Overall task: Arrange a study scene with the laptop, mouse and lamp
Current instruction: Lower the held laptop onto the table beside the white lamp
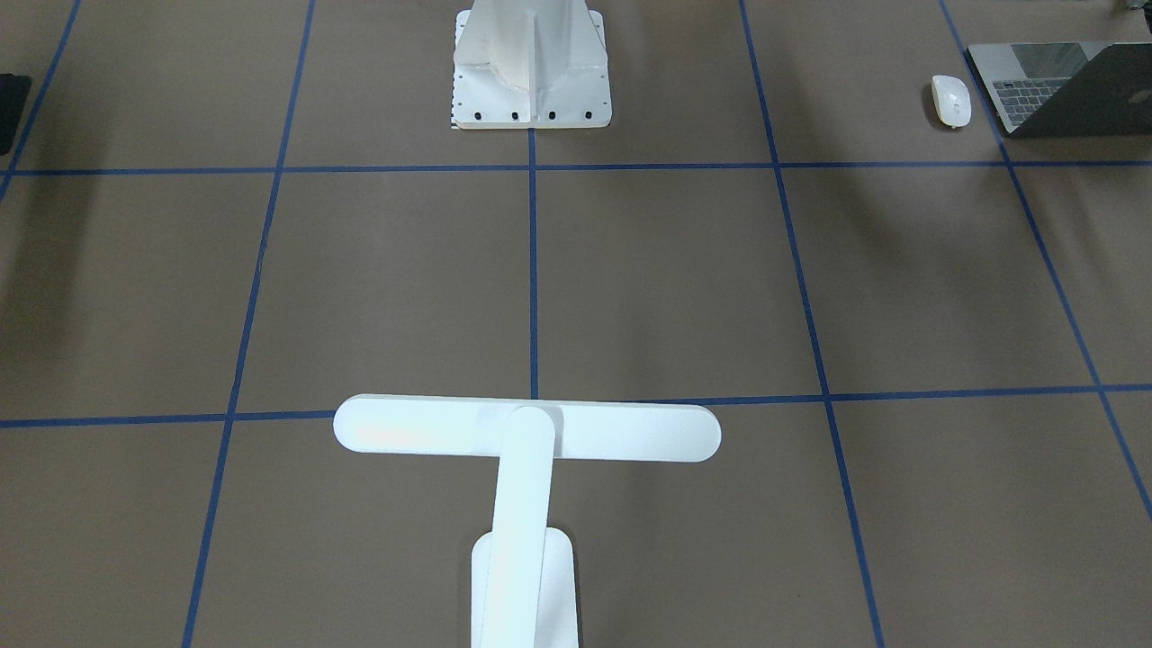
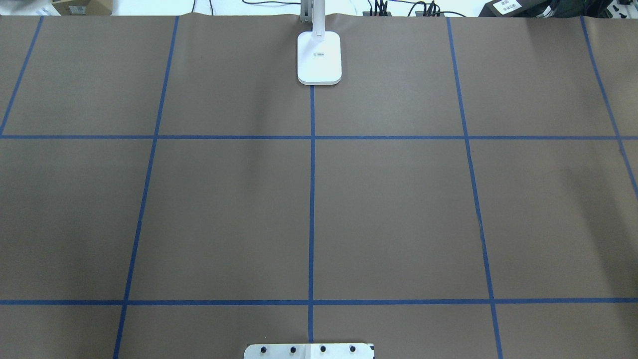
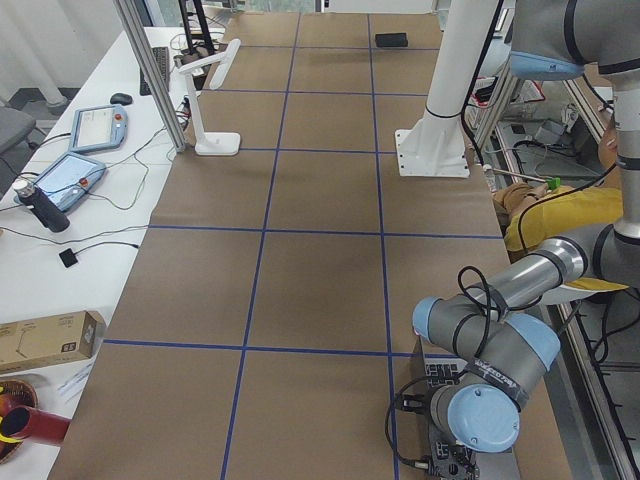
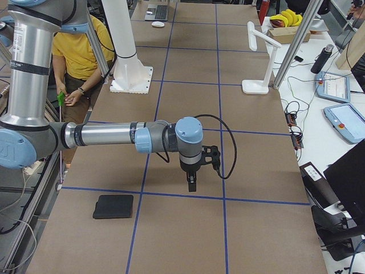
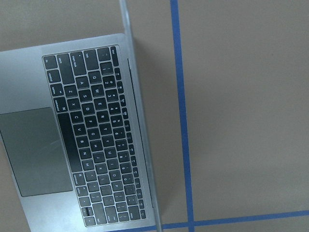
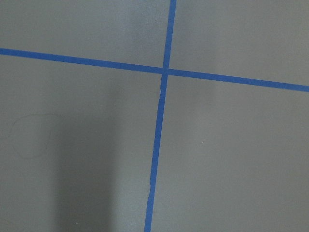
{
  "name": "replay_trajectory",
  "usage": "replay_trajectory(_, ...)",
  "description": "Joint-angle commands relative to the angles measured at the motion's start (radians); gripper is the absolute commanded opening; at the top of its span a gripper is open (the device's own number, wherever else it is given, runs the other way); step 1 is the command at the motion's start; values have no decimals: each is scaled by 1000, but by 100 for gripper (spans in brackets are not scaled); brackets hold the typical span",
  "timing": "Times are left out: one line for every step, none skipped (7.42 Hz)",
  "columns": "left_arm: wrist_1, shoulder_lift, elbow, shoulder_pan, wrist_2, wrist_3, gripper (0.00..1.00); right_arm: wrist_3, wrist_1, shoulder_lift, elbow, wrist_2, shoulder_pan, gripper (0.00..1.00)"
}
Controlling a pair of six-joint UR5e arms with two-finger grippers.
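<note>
Exterior front-facing view cuts off the open laptop (image 1: 1053,85) at the right edge and the base of the lamp (image 1: 526,430) at the bottom. There is one laptop, one mouse (image 1: 951,100) and one lamp. The mouse lies just beside the laptop near the robot's left; the lamp stands mid-table at the far edge. The left arm (image 3: 490,350) folds low over the laptop, and the left gripper (image 3: 452,468) is partly hidden by its wrist. The right arm (image 4: 108,136) stretches level, with the right gripper (image 4: 192,184) pointing down. I cannot tell either gripper's opening.
</note>
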Motion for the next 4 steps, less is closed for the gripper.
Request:
replay_trajectory(-4,-2,37,0,-24,-1,76,-1,0,0,0,-1,0,100)
replay_trajectory(-6,-3,40,0,-33,-1,55,1,0,0,1,1,0,100)
replay_trajectory(-7,-5,38,0,-33,-1,32,1,0,0,0,1,0,100)
replay_trajectory(-7,-5,38,0,-32,-1,16,1,0,0,0,1,0,100)
